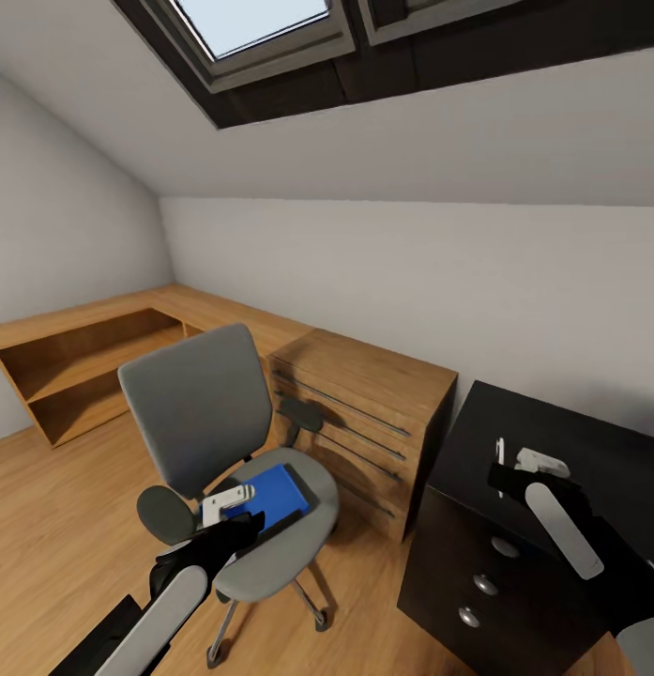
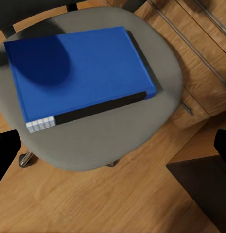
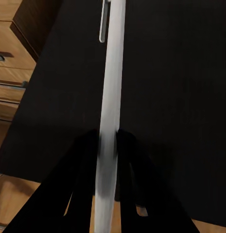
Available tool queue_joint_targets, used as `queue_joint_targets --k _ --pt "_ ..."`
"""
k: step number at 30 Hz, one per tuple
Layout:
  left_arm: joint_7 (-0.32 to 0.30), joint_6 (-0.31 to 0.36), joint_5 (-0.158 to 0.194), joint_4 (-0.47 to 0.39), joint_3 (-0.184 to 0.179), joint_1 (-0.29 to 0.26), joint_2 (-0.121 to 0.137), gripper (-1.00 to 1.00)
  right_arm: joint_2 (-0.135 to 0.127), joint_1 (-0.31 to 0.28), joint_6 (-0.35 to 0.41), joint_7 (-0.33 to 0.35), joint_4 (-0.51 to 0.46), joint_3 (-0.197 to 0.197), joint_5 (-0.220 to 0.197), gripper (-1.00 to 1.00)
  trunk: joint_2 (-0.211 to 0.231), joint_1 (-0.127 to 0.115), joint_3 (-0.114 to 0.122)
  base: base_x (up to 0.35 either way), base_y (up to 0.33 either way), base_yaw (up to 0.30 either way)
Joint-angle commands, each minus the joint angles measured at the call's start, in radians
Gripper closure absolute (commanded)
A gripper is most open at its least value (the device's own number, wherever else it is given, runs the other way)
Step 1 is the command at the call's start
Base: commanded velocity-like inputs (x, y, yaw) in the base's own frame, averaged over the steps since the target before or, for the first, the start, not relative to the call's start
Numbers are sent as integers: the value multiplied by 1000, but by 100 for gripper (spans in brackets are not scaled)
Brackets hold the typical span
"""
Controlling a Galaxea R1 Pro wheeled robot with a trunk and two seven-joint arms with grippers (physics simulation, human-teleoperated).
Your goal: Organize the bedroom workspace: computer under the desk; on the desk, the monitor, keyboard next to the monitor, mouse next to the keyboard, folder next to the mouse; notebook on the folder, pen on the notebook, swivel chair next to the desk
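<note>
The grey swivel chair (image 1: 200,399) stands on the wooden floor left of the desk (image 1: 561,427). The blue folder (image 1: 270,495) with its black spine lies flat on the seat (image 2: 156,58); in the left wrist view the folder (image 2: 78,68) is seen from above. My left gripper (image 1: 235,504) hovers open just above the seat's front, fingers (image 2: 6,150) spread wide with nothing between them. Over the black desk top (image 3: 181,97) my right gripper (image 1: 503,477) is shut on the pen (image 3: 110,97), seen as a pale strip.
A light wooden drawer chest (image 1: 364,394) stands between chair and desk, close behind the seat. The desk's dark drawer unit (image 1: 486,582) with round knobs faces me. A low wooden shelf (image 1: 83,361) runs along the left wall under the sloped ceiling and skylight.
</note>
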Motion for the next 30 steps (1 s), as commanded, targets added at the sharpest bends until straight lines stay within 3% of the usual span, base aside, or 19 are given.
queue_joint_targets --k 1,8,12,13,19,30 --pt "7 2 5 -1 -2 -1 1 -100 -1 -1 -1 -10 -1 3 -10 100 -1 0 -1 31 0 0" --pt "6 2 6 -1 -3 -1 0 -100 -1 -2 -31 -10 41 2 19 100 -1 0 -1 231 -51 0" --pt "5 2 5 -1 -34 -1 -1 -100 -1 -8 -74 60 156 3 40 100 -1 0 -1 264 -115 0" --pt "5 2 5 -1 -42 -1 -1 -100 0 -18 -97 98 225 3 61 100 -1 0 -1 161 -110 0" --pt "7 2 5 -2 -47 -1 -1 -100 4 -65 -126 162 364 3 111 100 -1 0 -1 53 -37 0" --pt "7 2 5 -4 -47 -1 -1 -100 9 -86 -133 183 405 4 119 100 -1 0 -1 1 -1 0"
